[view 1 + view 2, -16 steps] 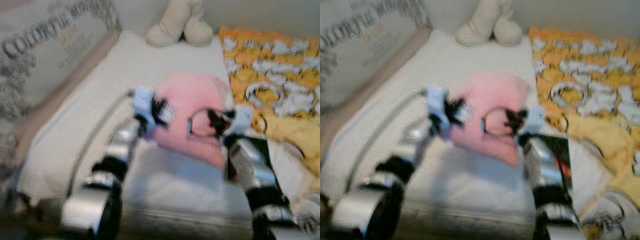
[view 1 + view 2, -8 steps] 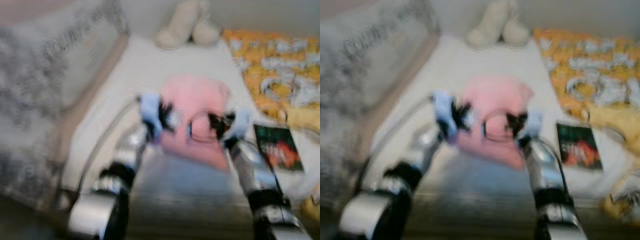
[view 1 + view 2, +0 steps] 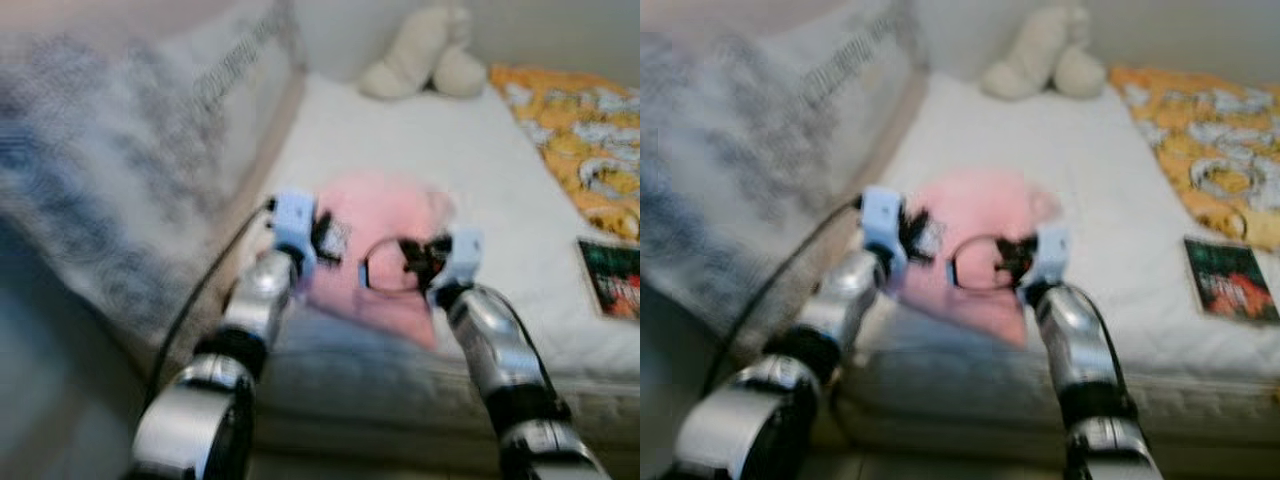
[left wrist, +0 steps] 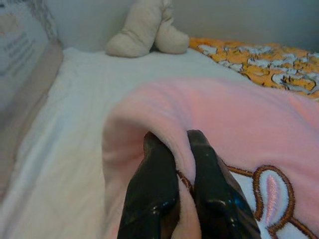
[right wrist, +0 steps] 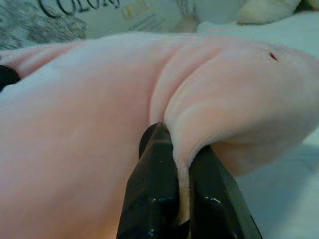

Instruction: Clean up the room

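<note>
A pink fleece blanket (image 3: 385, 240) with a brown-outlined emblem hangs between my two arms over the white bed (image 3: 430, 140). My left gripper (image 3: 325, 235) is shut on its left edge; in the left wrist view the fingers (image 4: 159, 189) pinch a fold of the pink blanket (image 4: 239, 124). On the right edge my right gripper (image 3: 415, 262) is shut, and the right wrist view has pink blanket (image 5: 99, 114) folded between its fingers (image 5: 159, 174). The head views are blurred.
A cream plush toy (image 3: 425, 55) sits at the bed's far end. An orange and white patterned cover (image 3: 580, 110) lies on the right, with a dark green book (image 3: 610, 280) below it. A grey printed pillow or cushion (image 3: 120, 150) stands along the left side.
The camera has swung and pulled back, so the bed's front edge and more of the left cushion are in view. Both grippers stay shut on the pink blanket, now nearer the bed's front.
</note>
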Available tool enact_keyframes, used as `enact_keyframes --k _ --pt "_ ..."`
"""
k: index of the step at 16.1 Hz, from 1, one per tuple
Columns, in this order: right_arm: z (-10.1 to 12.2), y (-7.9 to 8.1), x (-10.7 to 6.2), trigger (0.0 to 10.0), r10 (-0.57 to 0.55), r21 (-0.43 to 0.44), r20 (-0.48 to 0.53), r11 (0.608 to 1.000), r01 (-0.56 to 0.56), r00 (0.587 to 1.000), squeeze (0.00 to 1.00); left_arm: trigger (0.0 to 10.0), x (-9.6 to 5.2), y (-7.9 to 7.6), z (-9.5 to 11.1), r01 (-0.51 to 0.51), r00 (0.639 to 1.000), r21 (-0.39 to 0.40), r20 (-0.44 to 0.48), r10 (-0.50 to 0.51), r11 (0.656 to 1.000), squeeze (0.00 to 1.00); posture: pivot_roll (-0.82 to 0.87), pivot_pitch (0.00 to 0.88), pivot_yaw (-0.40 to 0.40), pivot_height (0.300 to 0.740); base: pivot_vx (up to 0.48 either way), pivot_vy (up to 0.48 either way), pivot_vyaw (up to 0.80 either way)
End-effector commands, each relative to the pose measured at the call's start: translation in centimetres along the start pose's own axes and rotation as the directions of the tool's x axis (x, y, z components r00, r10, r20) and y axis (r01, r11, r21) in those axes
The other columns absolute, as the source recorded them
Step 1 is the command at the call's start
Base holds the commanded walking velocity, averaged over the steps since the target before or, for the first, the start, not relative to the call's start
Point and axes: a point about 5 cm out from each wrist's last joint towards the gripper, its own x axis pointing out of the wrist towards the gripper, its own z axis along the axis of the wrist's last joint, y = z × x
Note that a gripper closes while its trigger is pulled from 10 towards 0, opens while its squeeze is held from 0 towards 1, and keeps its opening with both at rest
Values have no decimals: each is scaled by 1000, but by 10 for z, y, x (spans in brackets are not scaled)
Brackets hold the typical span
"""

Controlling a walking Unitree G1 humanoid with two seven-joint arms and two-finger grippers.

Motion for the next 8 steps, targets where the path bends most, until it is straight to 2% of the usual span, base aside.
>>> enact_keyframes --k 1,8 --pt "16 10 6 10000 55 -26 64 998 -53 996 0 10000 3 -2 12 5 999 23 48 -7 1000 0 49 0 24 740 469 0 550" --pt "16 6 4 10000 45 -43 52 998 -42 998 0 10000 5 -6 11 18 999 23 38 -19 1000 0 42 0 24 740 469 0 483"
